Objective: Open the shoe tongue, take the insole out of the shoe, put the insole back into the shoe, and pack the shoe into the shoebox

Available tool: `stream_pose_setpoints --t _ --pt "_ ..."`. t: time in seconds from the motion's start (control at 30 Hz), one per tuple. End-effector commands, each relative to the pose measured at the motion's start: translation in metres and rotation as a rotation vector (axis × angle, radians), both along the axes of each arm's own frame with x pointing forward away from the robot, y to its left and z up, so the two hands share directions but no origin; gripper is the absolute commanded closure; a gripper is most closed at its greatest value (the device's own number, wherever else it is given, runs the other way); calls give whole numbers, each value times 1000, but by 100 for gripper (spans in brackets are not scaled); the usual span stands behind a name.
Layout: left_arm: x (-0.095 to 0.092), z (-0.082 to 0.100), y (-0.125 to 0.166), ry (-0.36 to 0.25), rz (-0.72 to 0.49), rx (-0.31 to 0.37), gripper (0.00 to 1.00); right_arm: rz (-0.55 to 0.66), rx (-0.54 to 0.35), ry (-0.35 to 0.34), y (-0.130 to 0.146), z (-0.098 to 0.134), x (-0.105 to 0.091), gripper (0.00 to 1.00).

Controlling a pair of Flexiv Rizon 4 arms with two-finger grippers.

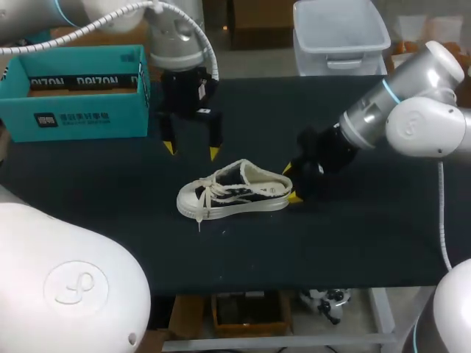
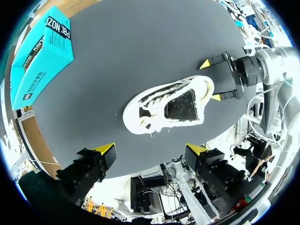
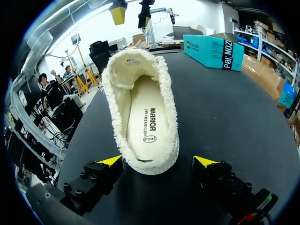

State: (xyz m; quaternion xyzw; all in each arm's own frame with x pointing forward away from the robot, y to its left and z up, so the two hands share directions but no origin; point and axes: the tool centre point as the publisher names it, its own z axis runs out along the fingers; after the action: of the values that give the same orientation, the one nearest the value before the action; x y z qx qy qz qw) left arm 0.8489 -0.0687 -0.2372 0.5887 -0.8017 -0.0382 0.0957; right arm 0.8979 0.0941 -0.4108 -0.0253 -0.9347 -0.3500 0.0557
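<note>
Sneaker (image 1: 234, 191) mid-desk (image 1: 353, 243), insole (image 3: 147, 126) inside, toe toward 9 o'clock. Right gripper (image 1: 291, 183) released, straddling the heel at 3 o'clock. Left gripper (image 1: 192, 151) released, hovering at 11 o'clock. Shoebox (image 1: 73, 92) at 10 o'clock.

We show the shoe (image 1: 234, 190), a cream low sneaker with dark side panels, upright on the table (image 1: 353, 243). Its heel sits between the parted fingers of the right hand (image 1: 291, 182), toe pointing away. The cream printed insole (image 3: 149, 126) lies inside. The teal shoebox (image 1: 73, 110) stands beside the left hand (image 1: 192, 151), apart from it.
</note>
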Motion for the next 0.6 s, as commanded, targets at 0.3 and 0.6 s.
stream_pose_setpoints --t 0.3,0.6 --pt "-1 -5 -3 -4 0 3 0 19 27 18 10 -6 -3 0" --pt "-2 -6 -3 -20 2 16 0 23 45 43 19 -14 -4 0"
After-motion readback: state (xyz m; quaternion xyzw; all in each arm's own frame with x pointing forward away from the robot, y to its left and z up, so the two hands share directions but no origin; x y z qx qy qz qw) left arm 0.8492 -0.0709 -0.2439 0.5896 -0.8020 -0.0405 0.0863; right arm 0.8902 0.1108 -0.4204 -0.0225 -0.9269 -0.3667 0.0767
